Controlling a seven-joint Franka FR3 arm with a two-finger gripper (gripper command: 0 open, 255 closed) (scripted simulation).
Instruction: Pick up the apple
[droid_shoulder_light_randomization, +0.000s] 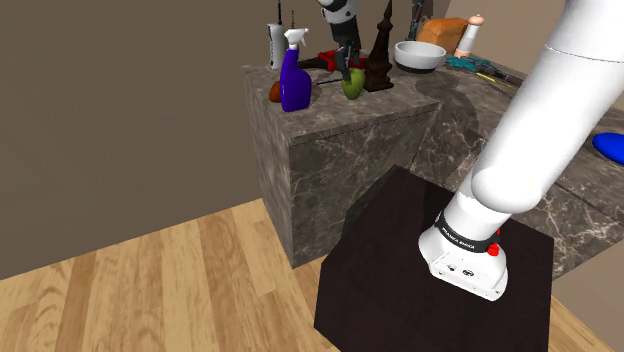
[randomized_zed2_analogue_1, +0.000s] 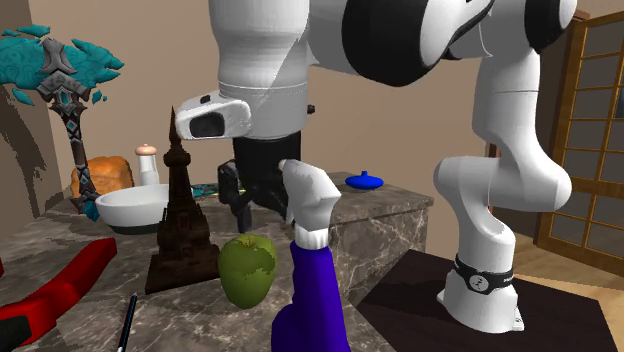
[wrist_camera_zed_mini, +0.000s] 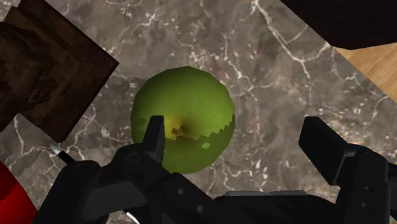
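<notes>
Apple (droid_shoulder_light_randomization: 352, 84), green, sits on the marble surface (droid_shoulder_light_randomization: 322, 108) right under my pincer (droid_shoulder_light_randomization: 347, 66) in the shoulder view, a blue spray bottle (droid_shoulder_light_randomization: 294, 82) off to one side of it. In the second exterior view my pincer (randomized_zed2_analogue_1: 241, 208) hangs just above the apple (randomized_zed2_analogue_1: 247, 270), clear of it, a dark statue (randomized_zed2_analogue_1: 180, 235) close beside. In the wrist view my fingers stand wide apart, gripping nothing; the apple (wrist_camera_zed_mini: 183, 118) lies beneath one finger (wrist_camera_zed_mini: 154, 143), not midway. I judge I should shift sideways until it is centred, then lower and close, staying clear of the statue (wrist_camera_zed_mini: 44, 76).
</notes>
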